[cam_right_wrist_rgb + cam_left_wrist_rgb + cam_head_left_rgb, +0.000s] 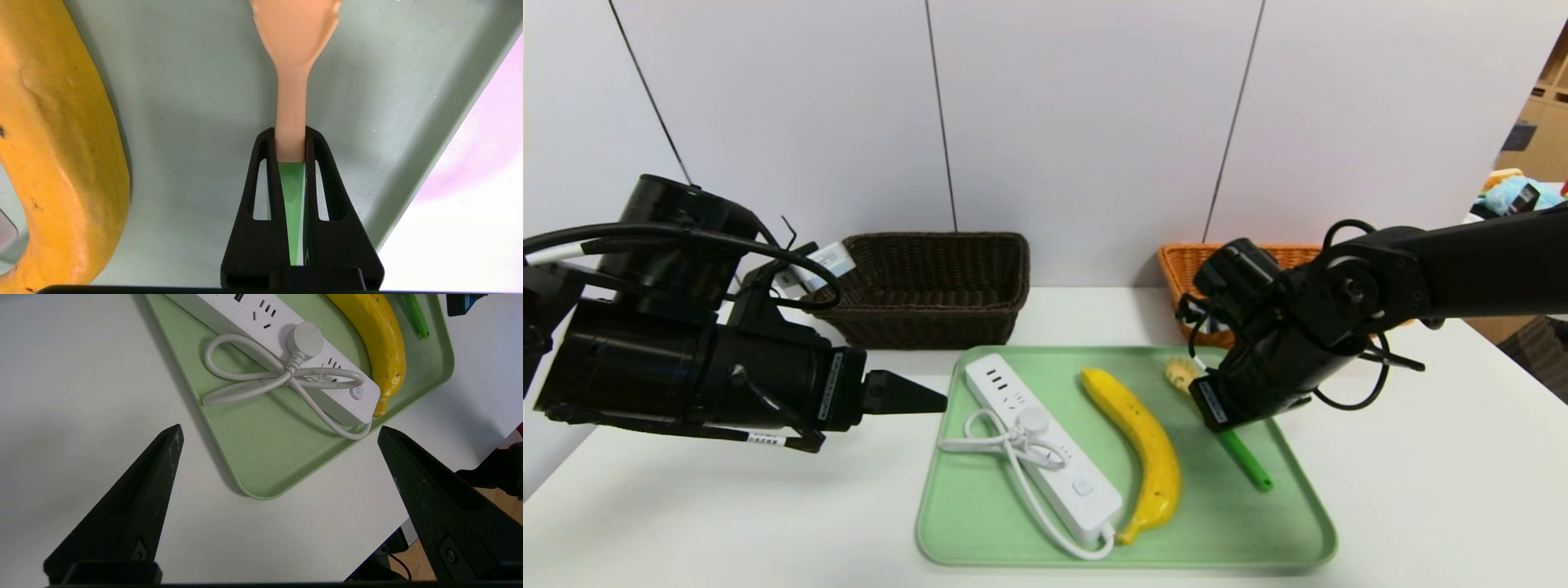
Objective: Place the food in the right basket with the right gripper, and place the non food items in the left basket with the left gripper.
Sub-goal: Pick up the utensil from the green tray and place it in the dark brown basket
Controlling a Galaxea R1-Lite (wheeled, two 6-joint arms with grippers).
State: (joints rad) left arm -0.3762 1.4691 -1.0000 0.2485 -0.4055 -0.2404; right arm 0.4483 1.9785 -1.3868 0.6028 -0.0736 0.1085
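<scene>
Right pincer (291, 139) clenches the pasta spoon (291, 98) at its neck, on the tray (1209, 557) — lift straight up, clear of the banana (1147, 441). Left pincer (280, 430) stands spread beside the tray — empty.

Perhaps a lab: white partition panels (1078, 122) around a white table (727, 506).

A: Robot's finish?
B: Black throughout. Left gripper (280, 430): tapered, pointed fingers, scuffed faces, a screw near each base. Black cable looped over the left arm (686, 359), small white labels.
A: And the right?
B: Right arm (1372, 286) has rounded joint housings, looped black cables. Right gripper (290, 132): wedge fingers, elongated cutouts.
</scene>
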